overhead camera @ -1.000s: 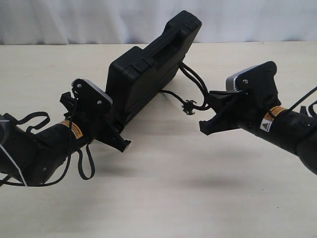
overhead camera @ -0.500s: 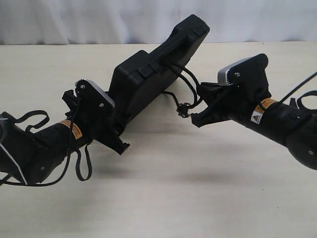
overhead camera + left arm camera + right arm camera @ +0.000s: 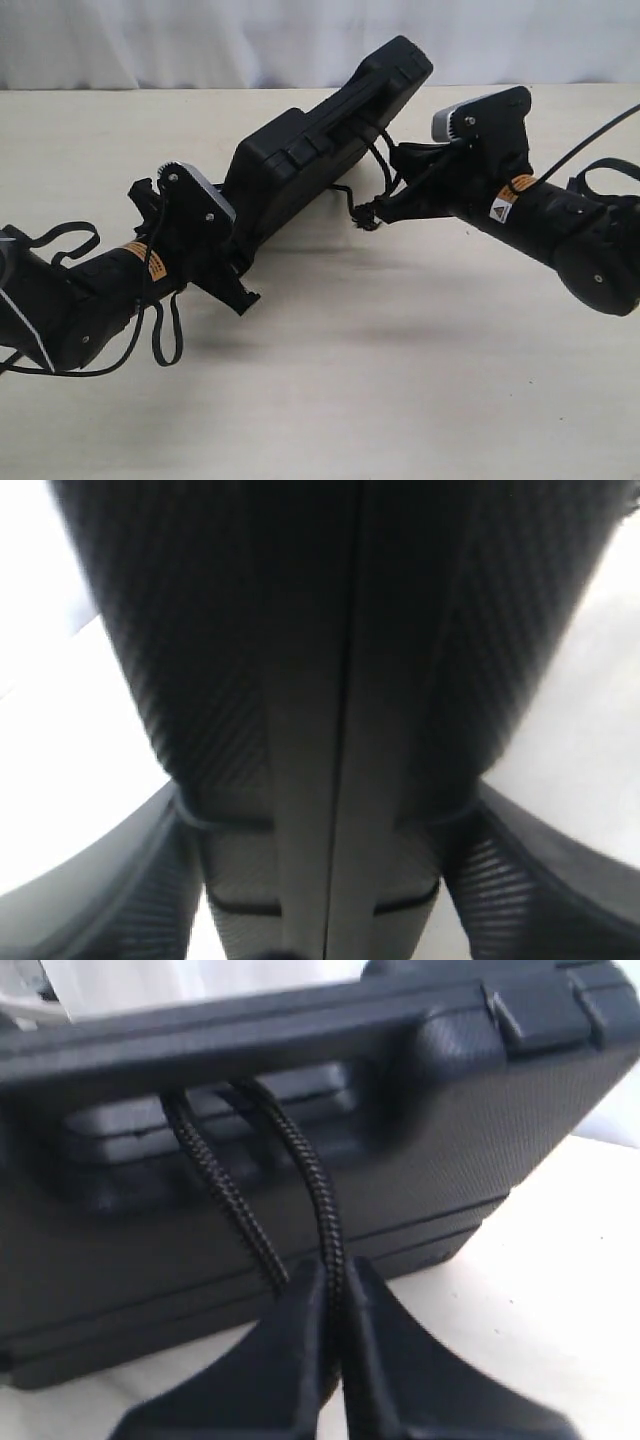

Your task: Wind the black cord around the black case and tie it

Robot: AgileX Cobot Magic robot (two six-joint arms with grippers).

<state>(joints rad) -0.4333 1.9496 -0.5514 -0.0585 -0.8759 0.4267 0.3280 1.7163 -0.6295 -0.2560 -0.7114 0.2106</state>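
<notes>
Black case [image 3: 300,170]: a flat, matte black plastic tool case with a fine grained texture. It has a moulded handle with a rectangular cutout and clip latches along the handle edge.
Case position: it is tilted over the pale table [image 3: 400,380], with the handle end raised toward the back right of the exterior view. The low end sits in the left gripper. Whether that low end touches the table cannot be told.
Black cord [image 3: 310,1175]: a thin, matte, braided rope. Two strands come out of the handle cutout, side by side, and run down across the case's face.
Cord end: a small knotted tuft [image 3: 368,215] sticks out just beside the right gripper's tip, clear of the table.
Left gripper [image 3: 240,270]: its jaws are spread around the narrow end of the case and clamp it. In the left wrist view the case [image 3: 340,680] fills the frame between the two fingers.
Right gripper [image 3: 335,1280]: its jaws are pressed together and pinch the cord strands just beside the case's face [image 3: 450,1140], below the handle.
</notes>
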